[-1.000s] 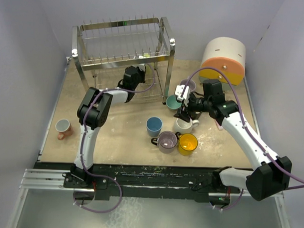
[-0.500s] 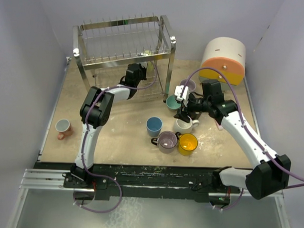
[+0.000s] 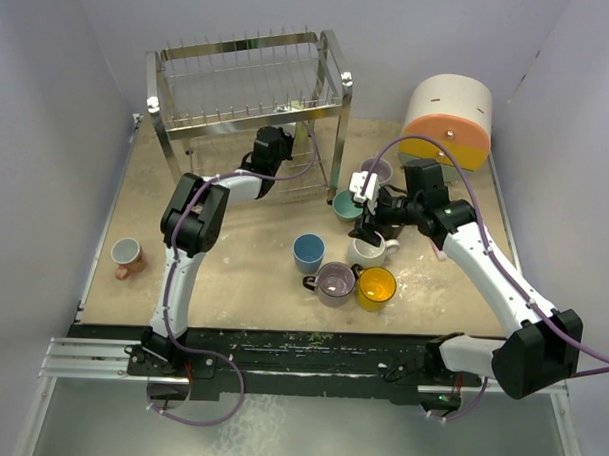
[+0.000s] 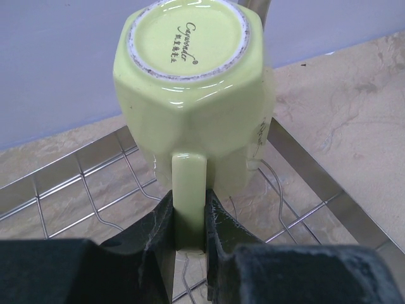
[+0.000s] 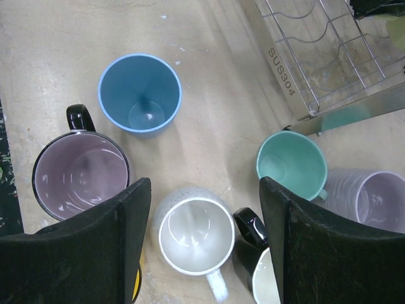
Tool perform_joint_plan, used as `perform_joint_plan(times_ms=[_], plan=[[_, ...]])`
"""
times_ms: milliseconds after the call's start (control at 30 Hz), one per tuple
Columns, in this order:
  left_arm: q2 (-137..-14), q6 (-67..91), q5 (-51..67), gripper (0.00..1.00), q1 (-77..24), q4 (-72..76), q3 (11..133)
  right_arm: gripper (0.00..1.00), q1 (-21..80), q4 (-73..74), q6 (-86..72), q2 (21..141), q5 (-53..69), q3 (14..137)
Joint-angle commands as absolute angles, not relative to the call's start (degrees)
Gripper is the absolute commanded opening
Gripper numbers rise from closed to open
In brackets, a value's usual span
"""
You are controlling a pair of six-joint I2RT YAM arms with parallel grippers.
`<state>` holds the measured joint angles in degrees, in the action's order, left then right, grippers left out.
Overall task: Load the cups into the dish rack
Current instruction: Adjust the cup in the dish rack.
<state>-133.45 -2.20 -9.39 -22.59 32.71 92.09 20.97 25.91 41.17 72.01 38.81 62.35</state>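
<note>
My left gripper [image 4: 188, 209] is shut on the handle of a pale yellow-green mug [image 4: 190, 95]. The mug is upside down over the lower wire grid of the chrome dish rack [image 4: 60, 172]. In the top view this gripper [image 3: 278, 144] is inside the rack [image 3: 244, 108]. My right gripper [image 5: 204, 183] is open and hovers over a white mug [image 5: 196, 235], its fingers on either side of it and not touching. Around it stand a blue mug [image 5: 140, 93], a teal mug [image 5: 292, 165], a black mug with a lilac inside [image 5: 80, 177], a lilac ribbed mug [image 5: 373, 197] and another black mug [image 5: 256, 231].
A yellow mug [image 3: 376, 288] stands by the black and lilac one [image 3: 335, 282]. A pinkish-brown mug [image 3: 127, 252] stands alone at the table's left edge. The round white-orange drawer unit [image 3: 448, 118] is at the back right. Grey walls close in the table.
My left gripper has moved a little further into the rack with the yellow-green mug. The right arm has barely moved.
</note>
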Motion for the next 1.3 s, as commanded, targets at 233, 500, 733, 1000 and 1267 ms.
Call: perform_joint_plan(times_ms=[233,500,733,1000,1267], plan=[[-128.81,-5.80,-13.20,0.03,-21.79,44.12,90.39,0.72,20.83,26.37,42.15,72.33,40.87,64.42],[-129.35,-5.42,-14.14,0.06,-21.55,44.10,90.72,0.72,20.77,26.41,42.27,72.28,40.87,64.42],[-129.38,-4.91,-14.75,0.09,-21.43,44.44,89.93,0.72,20.75,26.54,42.33,72.24,40.89,64.42],[-128.77,-4.87,-14.83,0.31,-21.11,45.26,88.94,0.72,20.81,26.72,42.50,72.42,40.91,64.51],[-128.56,-4.08,-13.78,0.37,-21.02,44.55,89.35,0.72,20.82,26.81,42.61,72.59,40.87,64.60]])
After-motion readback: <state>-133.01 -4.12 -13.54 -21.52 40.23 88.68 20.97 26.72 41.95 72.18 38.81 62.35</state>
